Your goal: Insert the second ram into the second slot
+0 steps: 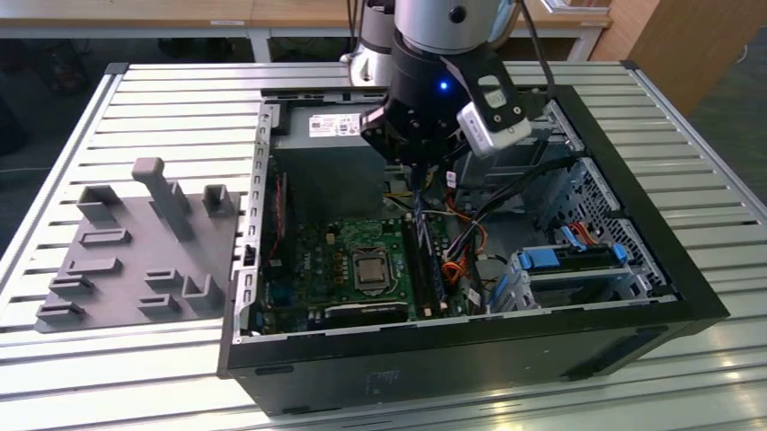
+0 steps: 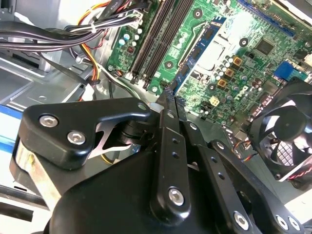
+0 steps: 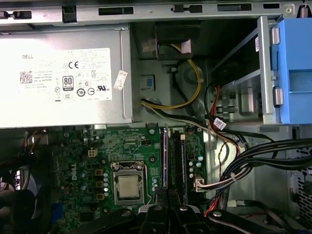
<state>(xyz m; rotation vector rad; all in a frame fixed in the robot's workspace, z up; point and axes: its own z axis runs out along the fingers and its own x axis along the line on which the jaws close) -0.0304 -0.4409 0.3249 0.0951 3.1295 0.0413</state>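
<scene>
1 blue ram stick (image 3: 165,156) held in gripper's tips above motherboard (image 3: 97,146) slots beside CPU socket (image 3: 129,185), toward board's cable-side edge. I see gripper (image 2: 171,93) pinched narrow at stick's end, holding it.

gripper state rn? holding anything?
Gripper: shut, tips together above the motherboard; the blue ram stick is pinched between them.
</scene>
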